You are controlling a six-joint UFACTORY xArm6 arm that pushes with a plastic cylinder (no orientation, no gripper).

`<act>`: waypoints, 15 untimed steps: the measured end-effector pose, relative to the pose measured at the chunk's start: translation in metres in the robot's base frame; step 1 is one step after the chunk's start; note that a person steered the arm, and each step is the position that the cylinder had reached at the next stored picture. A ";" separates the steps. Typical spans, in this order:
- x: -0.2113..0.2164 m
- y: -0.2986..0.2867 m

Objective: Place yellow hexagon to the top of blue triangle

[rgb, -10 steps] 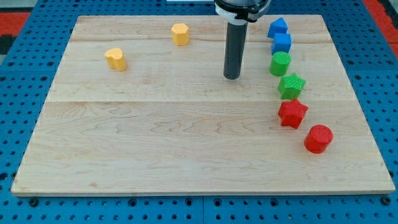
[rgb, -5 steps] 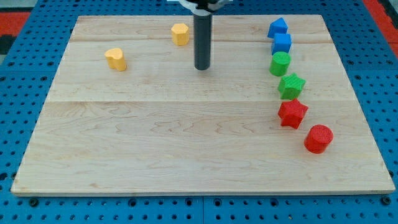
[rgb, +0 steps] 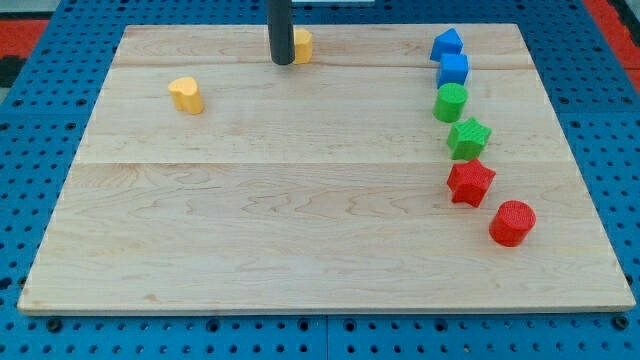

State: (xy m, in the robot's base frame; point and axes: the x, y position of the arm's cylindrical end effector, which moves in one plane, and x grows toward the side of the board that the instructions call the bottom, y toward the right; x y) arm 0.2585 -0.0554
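- Nearest, at lower right of the surface (rgb: pixel 300 250), sits a red cylinder (rgb: pixel 512 222), then a red star (rgb: pixel 470 183) above it.
- Farther up the right side: a green star-like block (rgb: pixel 468 138), a green cylinder (rgb: pixel 450 102), a blue cube (rgb: pixel 453 69), then the blue triangle (rgb: pixel 446 44).
- At upper left is a yellow block (rgb: pixel 185 95).
- Farthest, at top centre, my tip (rgb: pixel 283 62) touches the yellow hexagon (rgb: pixel 301 45) on its left side, partly hiding it; I have no fingers, only a rod, holding nothing.

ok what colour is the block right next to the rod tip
Yellow: the yellow block sits just right of my tip, clear in the camera view.
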 end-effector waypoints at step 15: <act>-0.064 0.139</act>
State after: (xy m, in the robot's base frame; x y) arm 0.1942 0.0835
